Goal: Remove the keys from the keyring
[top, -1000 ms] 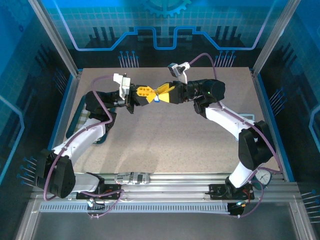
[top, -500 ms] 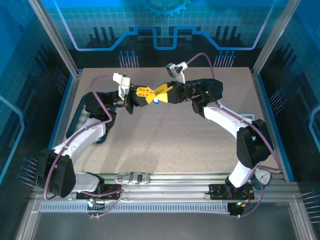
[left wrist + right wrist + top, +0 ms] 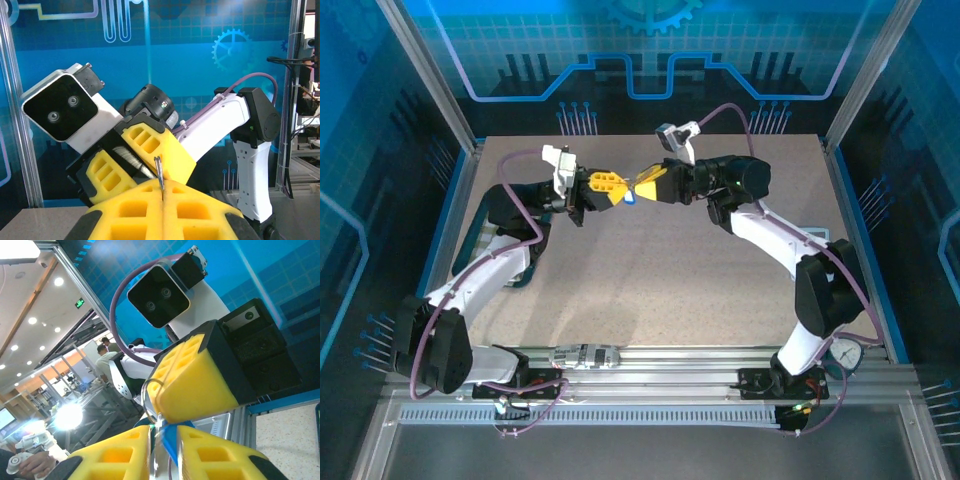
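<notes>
Both claws are held up above the table [image 3: 650, 270], tip to tip, and the job looks to be in its middle stretch, with nothing separated yet. The left claw [image 3: 162, 197] has its yellow fingers pressed flat together, and the keyring [image 3: 159, 175] juts out of the seam at their tips as a thin grey loop of wire, so it is pinched there. The right claw [image 3: 162, 437] has its fingers drawn in close on either side of the blue-headed key [image 3: 172, 450]. As far as I can tell they are still closing around thin silvery metal, and the blue head hangs beyond their tips, just under the tip of the left claw.

The loop appears to run down to the key, so I judge the key is not yet off the ring. What is left is to work it round and free of the wire, then part the claws.

By my count there is one keyring, one key that I can make out, and two claws.
</notes>
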Robot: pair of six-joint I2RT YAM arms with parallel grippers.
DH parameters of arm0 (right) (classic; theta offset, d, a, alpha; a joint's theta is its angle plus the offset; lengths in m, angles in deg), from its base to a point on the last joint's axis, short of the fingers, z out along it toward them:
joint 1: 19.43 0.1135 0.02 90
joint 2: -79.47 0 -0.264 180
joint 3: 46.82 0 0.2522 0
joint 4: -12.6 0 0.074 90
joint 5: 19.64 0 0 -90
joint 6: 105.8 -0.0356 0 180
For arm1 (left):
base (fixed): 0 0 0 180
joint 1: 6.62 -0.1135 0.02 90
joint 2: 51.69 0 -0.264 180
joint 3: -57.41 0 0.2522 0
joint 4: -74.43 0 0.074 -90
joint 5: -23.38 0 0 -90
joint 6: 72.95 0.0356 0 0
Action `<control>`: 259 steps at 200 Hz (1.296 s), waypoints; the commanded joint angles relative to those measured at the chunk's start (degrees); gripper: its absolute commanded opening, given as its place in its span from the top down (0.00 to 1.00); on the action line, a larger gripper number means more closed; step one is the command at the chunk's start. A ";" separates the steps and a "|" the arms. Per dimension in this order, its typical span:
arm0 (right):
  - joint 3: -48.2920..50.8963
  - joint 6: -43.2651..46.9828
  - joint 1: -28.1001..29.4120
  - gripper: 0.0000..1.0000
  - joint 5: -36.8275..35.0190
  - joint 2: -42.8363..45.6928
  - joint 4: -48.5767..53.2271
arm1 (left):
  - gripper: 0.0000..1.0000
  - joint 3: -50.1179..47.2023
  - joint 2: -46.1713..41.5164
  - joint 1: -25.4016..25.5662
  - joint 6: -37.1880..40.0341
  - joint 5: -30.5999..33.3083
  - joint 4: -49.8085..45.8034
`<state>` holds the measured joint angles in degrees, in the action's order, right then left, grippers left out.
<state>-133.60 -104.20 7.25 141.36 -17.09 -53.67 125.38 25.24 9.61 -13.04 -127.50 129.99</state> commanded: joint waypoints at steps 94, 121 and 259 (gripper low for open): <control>-0.82 1.11 0.38 0.99 0.69 1.29 -1.45 | 1.00 -1.55 -3.37 -0.33 6.23 4.74 -2.20; 0.45 3.39 -0.91 1.00 -1.54 2.13 -1.40 | 1.00 -3.30 -5.62 -0.19 10.98 7.27 -5.09; 14.36 77.23 7.25 1.00 -38.99 28.62 59.25 | 1.00 -6.17 -12.85 5.36 24.93 20.28 -20.69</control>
<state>-120.42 -36.32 13.46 108.84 10.43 0.53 119.68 13.06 14.59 10.15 -110.32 109.66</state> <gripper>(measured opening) 0.066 0.051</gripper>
